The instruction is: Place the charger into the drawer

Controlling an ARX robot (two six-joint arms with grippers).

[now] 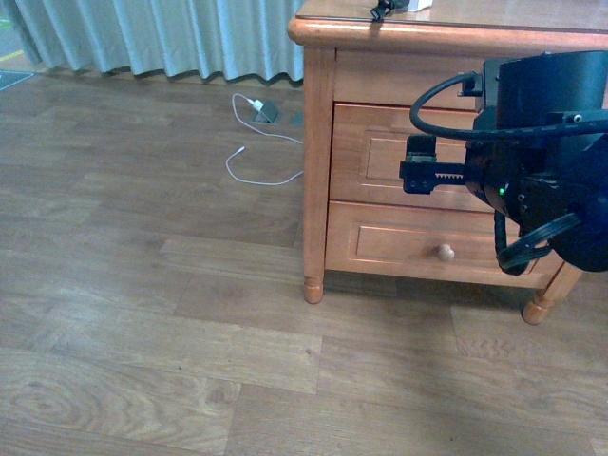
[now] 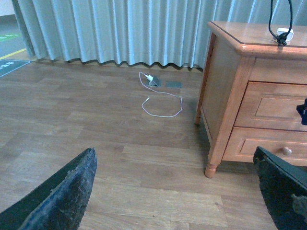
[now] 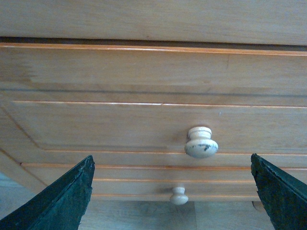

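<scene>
The left gripper (image 2: pixel 175 151) hangs over the wooden floor (image 1: pixel 142 313), its two dark fingers (image 2: pixel 67 194) spread wide with nothing between them. A pale curtain (image 1: pixel 142 33) hangs along the far left. Further right, a white plug (image 1: pixel 255 104) lies on the floor with its thin white cable (image 1: pixel 256 176) curling toward the nightstand (image 1: pixel 318 142).

The charger (image 2: pixel 285 33) lies on the nightstand's top, near the front edge and not far from the front left corner. It is a small white block, and its black cable (image 2: pixel 279 14) loops upward out of the left wrist view. Below the top, the drawer (image 3: pixel 120 124) sits shut, its recessed front flush with the frame and its pale knob (image 3: pixel 201 143) untouched. Under it is the shorter lower drawer (image 1: pixel 399 242), also shut, with a matching knob (image 1: pixel 445 252).

At the right, the right gripper (image 3: pixel 171 157) faces the drawer front at close range. Its fingers (image 3: pixel 62 201) are spread far apart, one on each side of the knob and clear of it, gripping nothing.
</scene>
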